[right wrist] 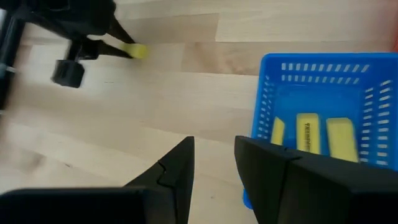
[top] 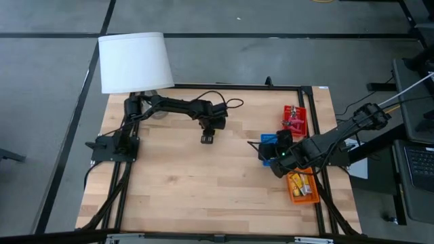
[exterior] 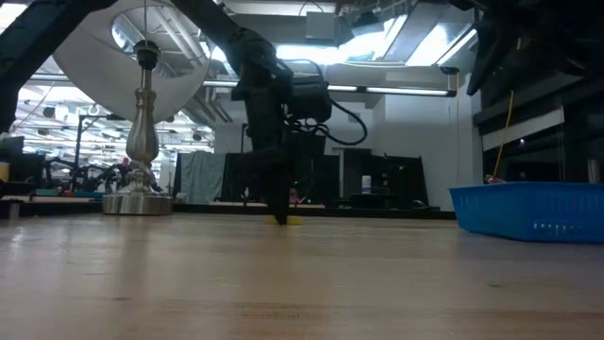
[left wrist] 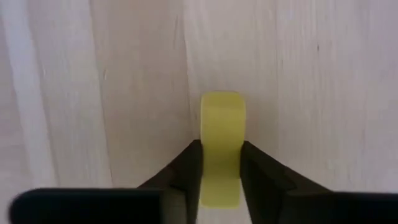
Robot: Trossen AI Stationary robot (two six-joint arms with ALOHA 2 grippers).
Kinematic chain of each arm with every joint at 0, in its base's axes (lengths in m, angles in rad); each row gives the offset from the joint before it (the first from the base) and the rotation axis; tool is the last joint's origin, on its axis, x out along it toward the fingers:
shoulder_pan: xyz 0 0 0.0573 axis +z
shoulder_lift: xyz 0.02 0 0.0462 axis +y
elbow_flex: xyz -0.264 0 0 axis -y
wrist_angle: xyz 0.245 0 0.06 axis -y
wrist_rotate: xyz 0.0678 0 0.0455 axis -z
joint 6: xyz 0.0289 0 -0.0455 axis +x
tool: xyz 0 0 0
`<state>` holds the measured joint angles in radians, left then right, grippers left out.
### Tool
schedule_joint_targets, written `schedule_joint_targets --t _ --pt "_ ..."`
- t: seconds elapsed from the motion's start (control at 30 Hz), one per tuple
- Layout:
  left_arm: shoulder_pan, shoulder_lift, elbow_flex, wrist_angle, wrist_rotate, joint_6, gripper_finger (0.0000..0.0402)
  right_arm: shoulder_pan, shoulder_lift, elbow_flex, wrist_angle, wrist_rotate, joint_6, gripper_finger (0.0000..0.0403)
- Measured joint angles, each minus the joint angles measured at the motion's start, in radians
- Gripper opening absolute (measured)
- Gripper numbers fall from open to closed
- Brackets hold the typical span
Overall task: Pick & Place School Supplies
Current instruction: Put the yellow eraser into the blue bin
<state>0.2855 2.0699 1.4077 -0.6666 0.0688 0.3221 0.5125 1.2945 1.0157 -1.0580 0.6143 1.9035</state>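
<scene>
We've got the left gripper [left wrist: 219, 171] down at the wooden table [top: 203, 183] pinching a little yellow oblong piece [left wrist: 221, 146] between its fingertips, while the right gripper [right wrist: 214, 162] hovers half-spread beside the blue tray [right wrist: 323, 93].

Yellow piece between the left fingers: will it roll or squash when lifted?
The yellow piece is a flat-sided oblong, so it probably won't roll. The left gripper has it across the narrow width with no visible bulge, so it likely holds firm. It looks small and plain, so probably light; slip seems the main risk.

yellow packs [right wrist: 309, 132] in blue tray [right wrist: 323, 74]
</scene>
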Motion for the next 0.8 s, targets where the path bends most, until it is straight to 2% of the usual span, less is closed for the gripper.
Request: schedule_joint_targets --t 0.07,0.23,0.3,0.4,0.5,0.67,0.8 --pt "0.003 -0.013 -0.004 0.008 0.039 -0.033 0.0067 0.004 0.000 0.000 0.035 0.015 -0.013 0.0118" --pt "-0.015 -0.107 -0.008 0.073 0.295 -0.139 0.0064 0.032 -0.009 0.000 0.255 0.085 -0.048 0.0118" --pt "-0.043 -0.166 -0.004 0.131 0.318 -0.185 0.0064 0.041 -0.021 0.000 0.371 0.106 -0.045 0.0118" --pt "-0.113 -0.244 -0.006 0.227 0.240 -0.234 0.0063 0.046 -0.033 0.001 0.495 0.144 -0.057 0.0118" --pt "-0.201 -0.307 -0.003 0.313 0.126 -0.248 0.0063 0.043 -0.034 0.001 0.527 0.153 -0.056 0.0119" --pt "-0.298 -0.317 -0.006 0.361 -0.053 -0.287 0.0063 0.015 -0.034 0.001 0.542 0.117 -0.057 0.0142" --pt "-0.339 -0.322 -0.006 0.387 -0.102 -0.321 0.0063 0.006 -0.034 0.001 0.584 0.103 -0.080 0.0172"
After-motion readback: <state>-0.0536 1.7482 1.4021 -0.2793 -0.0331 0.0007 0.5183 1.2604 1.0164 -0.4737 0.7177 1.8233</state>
